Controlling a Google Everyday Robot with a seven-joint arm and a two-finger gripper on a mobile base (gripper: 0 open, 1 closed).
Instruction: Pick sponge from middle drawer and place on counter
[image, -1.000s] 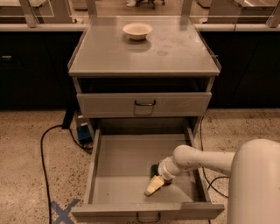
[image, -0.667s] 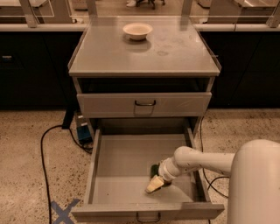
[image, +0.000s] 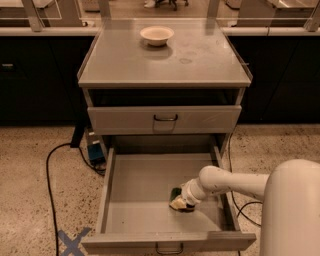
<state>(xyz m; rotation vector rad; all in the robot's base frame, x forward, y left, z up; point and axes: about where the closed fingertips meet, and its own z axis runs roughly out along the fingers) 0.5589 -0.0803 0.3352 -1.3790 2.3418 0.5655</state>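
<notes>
The smooth, round white robot body (image: 295, 210) fills the lower right. The flat grey metal counter (image: 200, 70) sits at the top middle. Below it, the middle drawer (image: 140, 185) is pulled wide open, with a flat grey floor and low walls. A small round white bowl (image: 156, 35) rests on the counter. The gripper (image: 181, 204) is down in the drawer's lower right, touching the sponge (image: 175, 194), which shows dark green. I cannot tell if it is gripping. Since a second ago, the arm has barely moved, but the gripper has closed a lot.
</notes>
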